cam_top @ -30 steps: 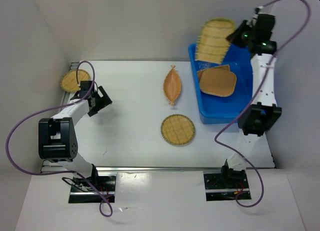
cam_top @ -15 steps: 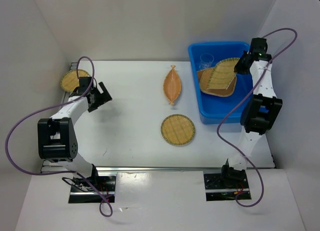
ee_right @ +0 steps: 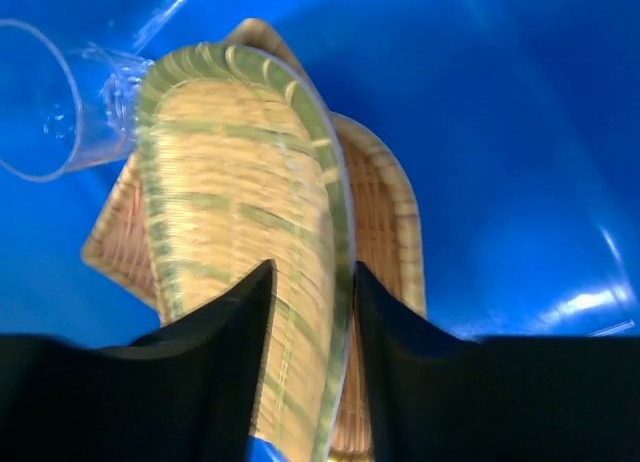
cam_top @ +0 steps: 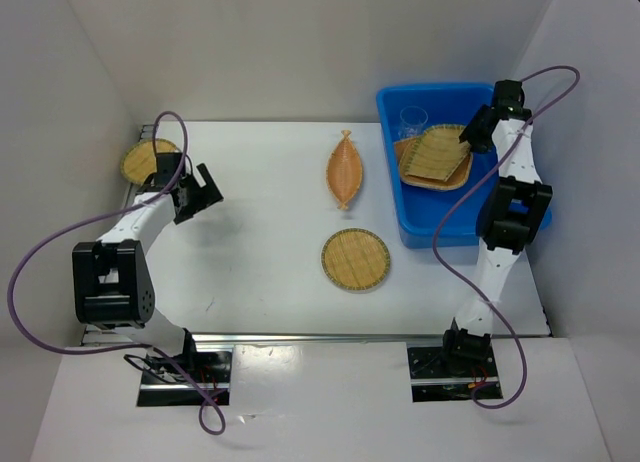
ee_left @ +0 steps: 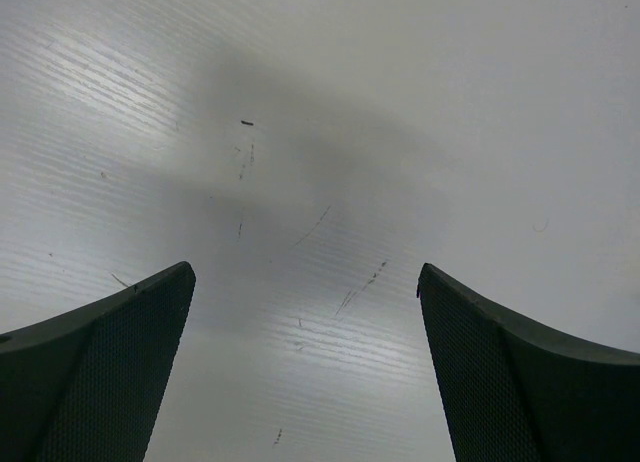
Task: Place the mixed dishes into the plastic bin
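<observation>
Fingers (ee_right: 200, 382) astride green-rimmed tan woven tray (ee_right: 230, 212)

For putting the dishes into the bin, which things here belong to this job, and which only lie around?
Job: blue bin, clear cup, fan tray, tray beneath it, leaf tray, middle round tray, far-left round tray.
Not the job: purple cables, white table.
</observation>
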